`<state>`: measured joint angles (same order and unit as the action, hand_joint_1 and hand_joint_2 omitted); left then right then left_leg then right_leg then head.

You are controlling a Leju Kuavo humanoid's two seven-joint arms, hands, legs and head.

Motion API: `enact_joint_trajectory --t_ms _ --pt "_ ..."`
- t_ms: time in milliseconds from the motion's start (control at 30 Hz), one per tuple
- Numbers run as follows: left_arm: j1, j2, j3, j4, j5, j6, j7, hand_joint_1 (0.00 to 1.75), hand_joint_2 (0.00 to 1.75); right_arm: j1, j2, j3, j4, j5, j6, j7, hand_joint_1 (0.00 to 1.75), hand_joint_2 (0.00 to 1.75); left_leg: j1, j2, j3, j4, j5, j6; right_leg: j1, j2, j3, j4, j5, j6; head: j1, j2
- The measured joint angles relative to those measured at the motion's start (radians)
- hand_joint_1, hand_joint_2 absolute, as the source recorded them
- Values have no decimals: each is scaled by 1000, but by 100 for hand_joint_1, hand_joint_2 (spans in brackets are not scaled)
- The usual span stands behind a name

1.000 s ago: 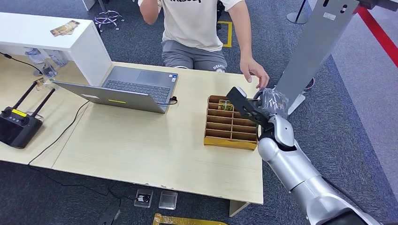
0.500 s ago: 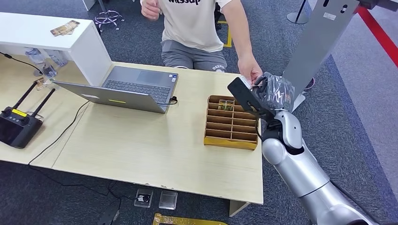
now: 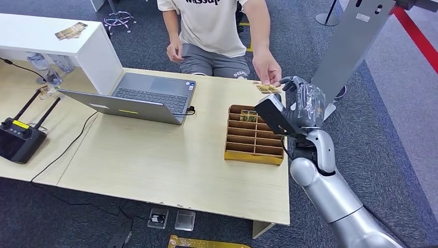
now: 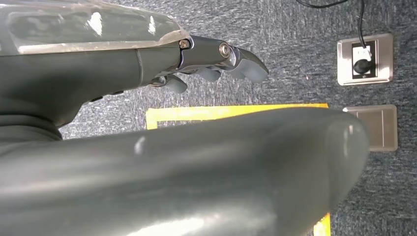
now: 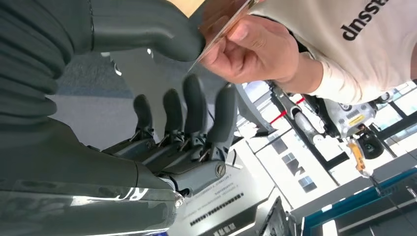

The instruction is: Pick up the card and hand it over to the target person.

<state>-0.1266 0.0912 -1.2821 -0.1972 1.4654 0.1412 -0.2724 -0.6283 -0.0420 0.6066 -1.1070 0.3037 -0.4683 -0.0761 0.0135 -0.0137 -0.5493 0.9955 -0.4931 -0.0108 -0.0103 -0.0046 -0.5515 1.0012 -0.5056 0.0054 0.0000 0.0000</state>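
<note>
While the handover is at the point of release, treat the person's grip as the deciding signal. Working from the left of the table: the black remote controller (image 3: pixel 19 138) carries a yellow label whose text is too small to read. The laptop (image 3: pixel 138 98) shows no legible brand.

The left hand (image 4: pixel 162 59) hangs over the carpet with its fingers loosely bent and nothing in them. Leave it there.

The wooden divider tray (image 3: pixel 253 135) sits near the table's right edge, with one card-like item in its far compartment. At 12 o'clock from the tray, above the table's far edge, the card (image 3: pixel 268 88) is pinched in the person's hand (image 3: pixel 266 68).

The right hand (image 3: pixel 302 106) is raised at 3 o'clock from the card, fingers spread wide and gripping nothing. In the right wrist view, the thumb tip lies just beside the card's edge. You cannot tell whether it touches.

1. Judge the card as transferred only when the person's fingers plainly bear it alone.
2. Hold the arm steady and do not close the fingers, because a thin, stiff card likely flicks or bends if it is caught.
3. Draw back towards 5 o'clock, away from the person's hand and clear of the tray wall.

On the person's shirt (image 3: pixel 212 23), lettering is partly cut off and reads roughly "Missup". The shorts (image 3: pixel 214 62) show "DEEP", with the rest hidden.
</note>
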Motion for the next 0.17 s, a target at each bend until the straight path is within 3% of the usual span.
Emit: enact_joint_trajectory --t_ms 167 --pt "1 0 9 -1 7 10 9 0 0 113 -19 -38 -67 -318 110 -129 0 175 0 -1 0 0 0 0 0 -1 0 0 0 0 0 0"
